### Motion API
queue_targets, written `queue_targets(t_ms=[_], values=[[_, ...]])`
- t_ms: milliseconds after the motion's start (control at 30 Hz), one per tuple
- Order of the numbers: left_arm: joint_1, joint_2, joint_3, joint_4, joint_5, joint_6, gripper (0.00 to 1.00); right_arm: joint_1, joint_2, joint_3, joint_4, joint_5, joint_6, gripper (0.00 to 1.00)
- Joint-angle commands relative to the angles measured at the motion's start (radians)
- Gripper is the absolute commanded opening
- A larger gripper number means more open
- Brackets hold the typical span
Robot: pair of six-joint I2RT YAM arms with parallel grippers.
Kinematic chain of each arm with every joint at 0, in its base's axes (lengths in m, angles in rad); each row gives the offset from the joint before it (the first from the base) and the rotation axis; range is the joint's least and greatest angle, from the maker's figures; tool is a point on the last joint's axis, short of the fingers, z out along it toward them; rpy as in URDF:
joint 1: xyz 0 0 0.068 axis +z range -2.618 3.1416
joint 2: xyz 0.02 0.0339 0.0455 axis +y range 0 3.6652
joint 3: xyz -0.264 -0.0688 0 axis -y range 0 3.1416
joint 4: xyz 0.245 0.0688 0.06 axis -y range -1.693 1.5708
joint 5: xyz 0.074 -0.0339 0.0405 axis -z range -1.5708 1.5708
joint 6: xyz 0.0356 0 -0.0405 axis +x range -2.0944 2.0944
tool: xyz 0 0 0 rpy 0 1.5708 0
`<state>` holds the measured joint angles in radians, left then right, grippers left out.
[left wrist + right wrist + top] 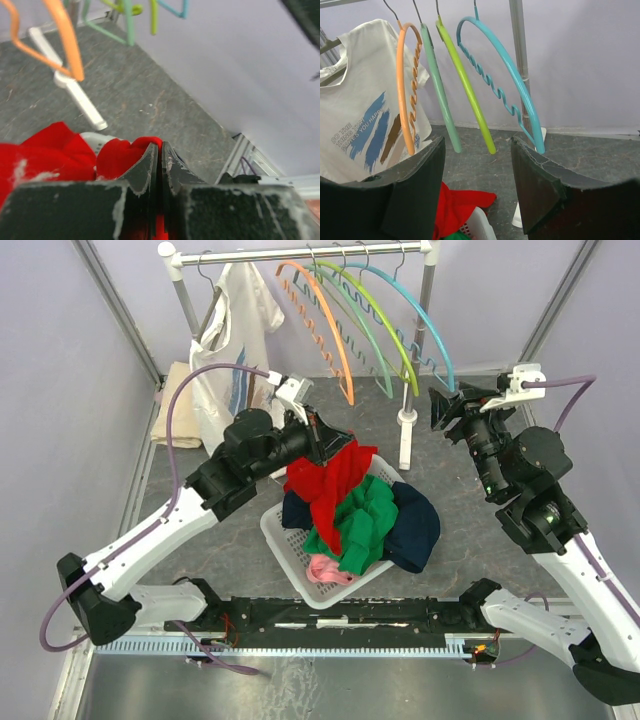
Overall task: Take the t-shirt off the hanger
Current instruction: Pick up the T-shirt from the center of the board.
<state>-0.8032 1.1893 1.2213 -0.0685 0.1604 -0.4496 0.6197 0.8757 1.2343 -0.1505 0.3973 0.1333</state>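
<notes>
The white t-shirt (235, 330) hangs from the rail (290, 253) at 11 o'clock. The left gripper (322, 447) is clamped on a red garment (335, 480) above the basket (275, 535). The right gripper (440, 407), spread wide, holds nothing at 2 o'clock.

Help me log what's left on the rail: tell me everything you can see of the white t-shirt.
The white t-shirt is short-sleeved, soft and cotton-like, printed with blue and brown brush strokes and small blue lettering. It hangs limp on a grey hanger at the left end of the rail, beside the orange hanger. Only its hanger visibly touches it; the left end effector, shut on a red garment, and the open right end effector are apart from it.
</notes>
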Motion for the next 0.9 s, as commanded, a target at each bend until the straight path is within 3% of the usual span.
queue_targets(t_ms=[0, 67, 167, 367, 533, 867], values=[[-0.010, 0.040, -0.017, -0.041, -0.171, -0.031, 0.13, -0.003, -0.013, -0.001, 0.032, 0.005, 0.002, 0.62], [-0.011, 0.073, -0.027, -0.064, -0.227, -0.030, 0.25, -0.004, -0.013, -0.001, 0.031, 0.004, 0.000, 0.62], [-0.010, 0.123, -0.043, -0.085, -0.294, -0.026, 0.53, -0.003, -0.015, -0.004, 0.031, 0.005, -0.004, 0.62], [-0.014, 0.230, -0.057, -0.115, -0.365, -0.026, 0.80, -0.002, -0.014, -0.009, 0.029, 0.009, -0.013, 0.63], [-0.032, 0.293, -0.049, -0.173, -0.450, -0.013, 0.89, -0.003, -0.011, -0.015, 0.032, 0.007, -0.016, 0.62], [-0.067, 0.407, -0.035, -0.294, -0.548, 0.006, 0.92, -0.003, 0.002, -0.018, 0.036, 0.009, -0.018, 0.62]])
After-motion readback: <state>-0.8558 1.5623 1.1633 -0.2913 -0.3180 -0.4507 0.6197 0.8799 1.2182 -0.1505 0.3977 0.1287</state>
